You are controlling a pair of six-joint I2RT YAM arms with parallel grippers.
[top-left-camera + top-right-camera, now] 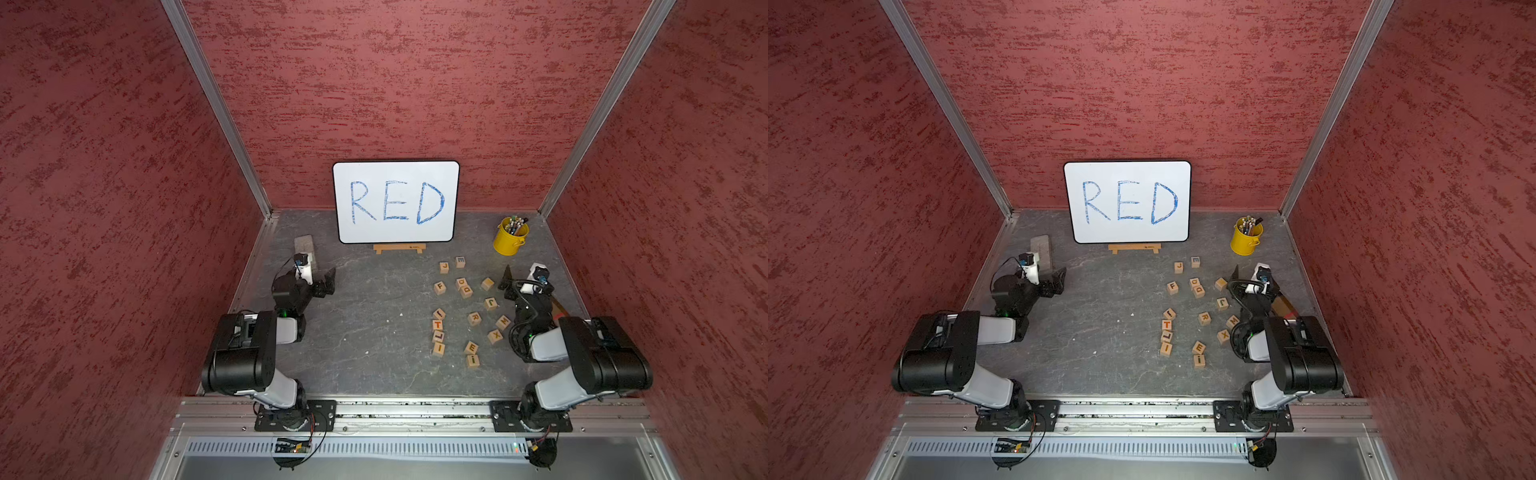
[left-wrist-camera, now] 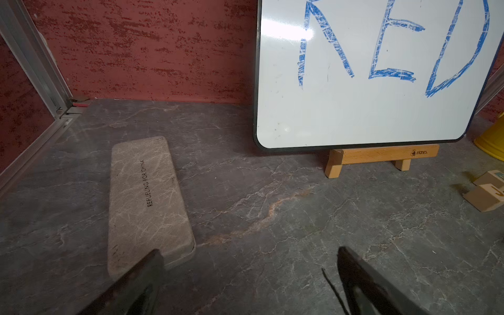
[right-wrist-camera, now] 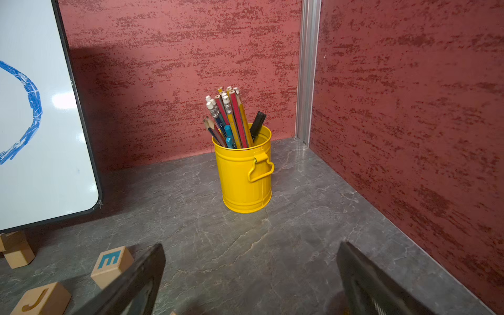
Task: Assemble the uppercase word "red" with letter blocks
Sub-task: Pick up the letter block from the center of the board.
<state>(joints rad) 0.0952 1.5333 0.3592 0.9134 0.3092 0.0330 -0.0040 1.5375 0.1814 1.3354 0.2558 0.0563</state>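
The letter blocks lie among a scatter of wooden cubes right of centre in both top views. The R block [image 1: 474, 318] [image 1: 1204, 318] sits mid-scatter. The orange E block [image 1: 471, 347] [image 1: 1199, 347] is nearer the front, and the D block [image 1: 466, 291] [image 1: 1199, 291] touches a like cube farther back. My left gripper [image 1: 329, 279] [image 2: 249, 261] hovers open and empty over bare table at the left, far from the blocks. My right gripper [image 1: 506, 277] [image 3: 249, 259] is open and empty just right of the scatter, facing the back corner.
A whiteboard [image 1: 395, 201] with blue RED stands on a wooden easel at the back. A yellow pencil bucket [image 3: 245, 177] is at the back right and a flat grey case [image 2: 147, 201] at the back left. A teal E cube [image 3: 111, 266] and a J cube [image 3: 41, 300] lie by my right gripper.
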